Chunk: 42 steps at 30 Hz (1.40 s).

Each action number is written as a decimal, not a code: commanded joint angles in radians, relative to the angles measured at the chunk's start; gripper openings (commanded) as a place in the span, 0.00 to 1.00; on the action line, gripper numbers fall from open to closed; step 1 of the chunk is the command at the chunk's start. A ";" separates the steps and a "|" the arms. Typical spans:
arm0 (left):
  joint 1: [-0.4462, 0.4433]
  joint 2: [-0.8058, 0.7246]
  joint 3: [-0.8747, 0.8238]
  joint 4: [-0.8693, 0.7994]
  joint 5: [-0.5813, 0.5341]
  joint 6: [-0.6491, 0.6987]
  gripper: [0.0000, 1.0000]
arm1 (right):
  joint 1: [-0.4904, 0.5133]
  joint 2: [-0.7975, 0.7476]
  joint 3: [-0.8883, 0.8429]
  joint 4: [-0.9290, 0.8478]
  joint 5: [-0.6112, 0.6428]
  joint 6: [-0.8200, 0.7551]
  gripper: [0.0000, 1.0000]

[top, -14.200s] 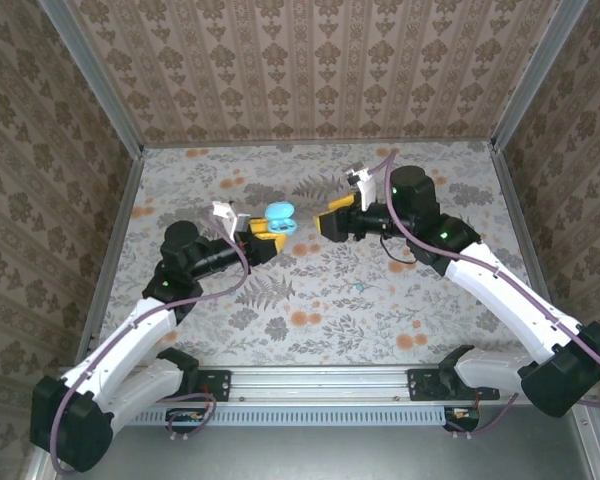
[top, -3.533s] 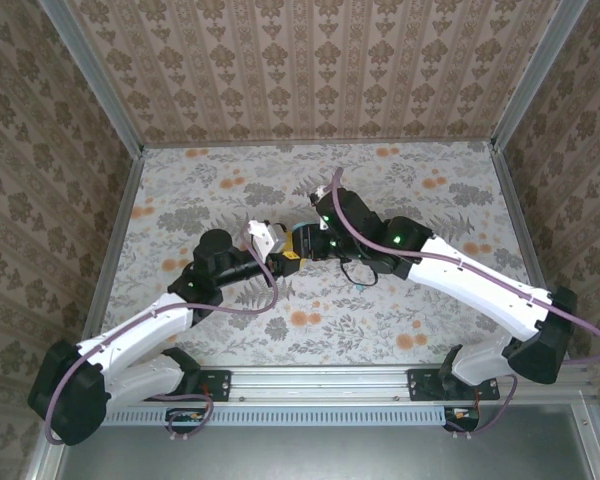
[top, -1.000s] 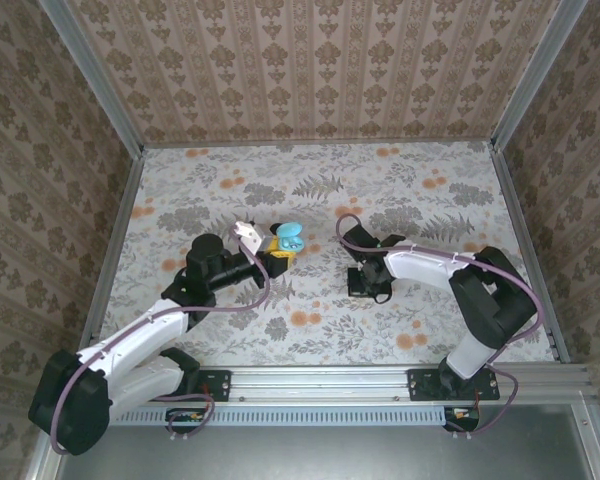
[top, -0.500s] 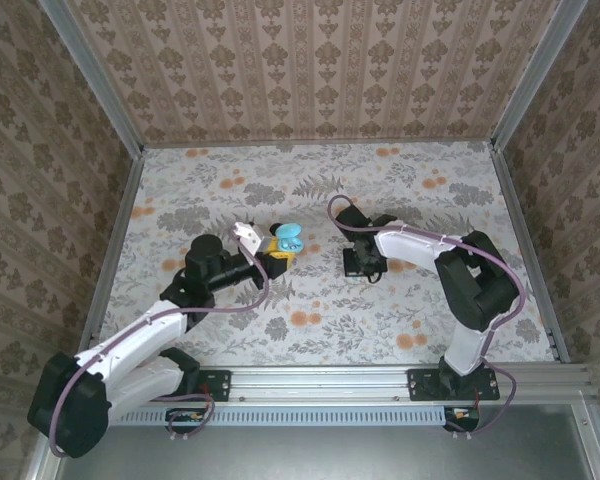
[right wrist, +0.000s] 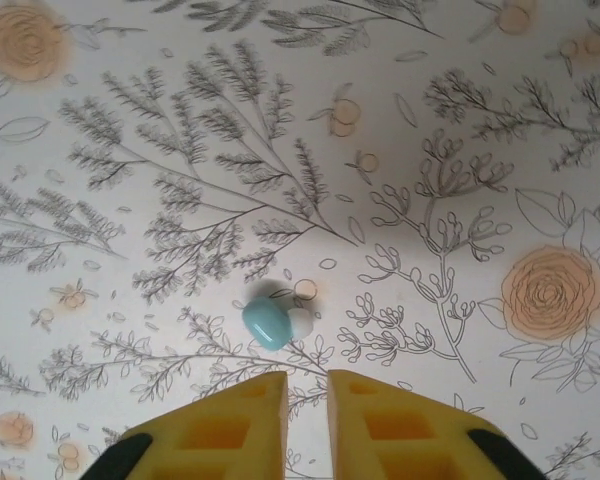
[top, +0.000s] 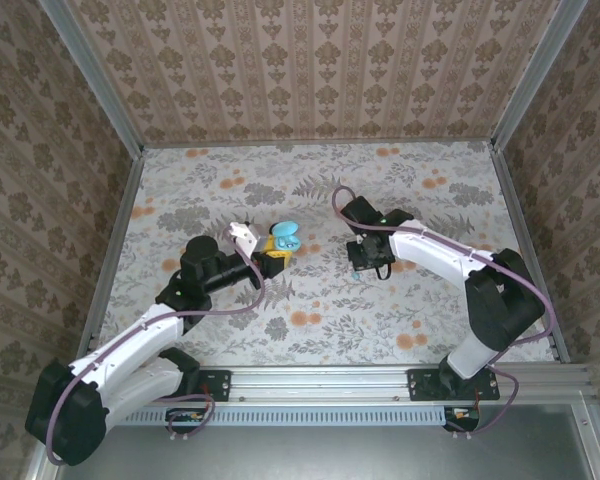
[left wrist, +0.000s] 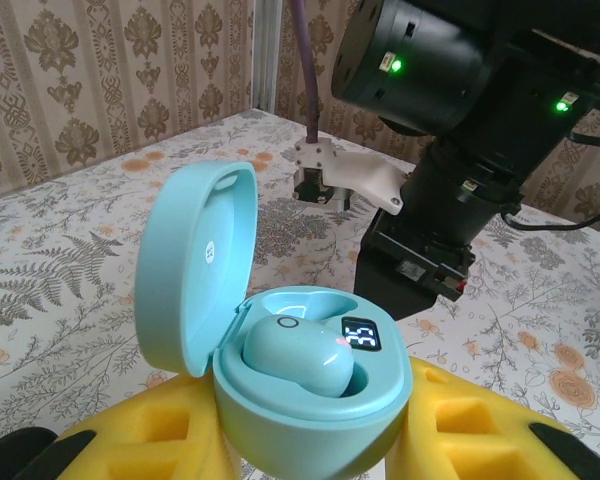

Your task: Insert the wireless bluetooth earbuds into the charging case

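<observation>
The left end effector [top: 280, 245] clamped the charging case [left wrist: 315, 425] between yellow fingers. The case was glossy pale turquoise, its mouth facing up, its lid raised at the left and its long axis spanning the fingers, with a seated earbud [left wrist: 295, 355] inside. The right end effector [right wrist: 307, 385], barely parted and empty, hovered near a loose earbud [right wrist: 268, 323] on the tabletop [right wrist: 460, 150].

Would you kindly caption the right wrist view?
Rounded turquoise plastic earbud lies on floral table, just ahead of the right pincer.

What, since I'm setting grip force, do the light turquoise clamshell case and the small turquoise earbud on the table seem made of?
Light turquoise clamshell case: likely hard moulded plastic, smooth satin finish, soft highlights on its lid. Small turquoise earbud: apparently similar smooth plastic, judging by its sheen; too small for certainty.
</observation>
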 commanded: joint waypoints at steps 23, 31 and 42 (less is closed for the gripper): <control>0.009 0.037 0.030 0.002 0.022 0.018 0.20 | 0.081 0.190 0.087 -0.060 0.072 -0.399 0.34; 0.009 0.031 0.025 -0.004 0.018 0.020 0.20 | 0.082 0.245 0.114 -0.077 0.107 -0.418 0.34; 0.010 0.025 0.019 -0.007 0.011 0.021 0.20 | 0.083 0.271 0.116 -0.077 0.088 -0.422 0.34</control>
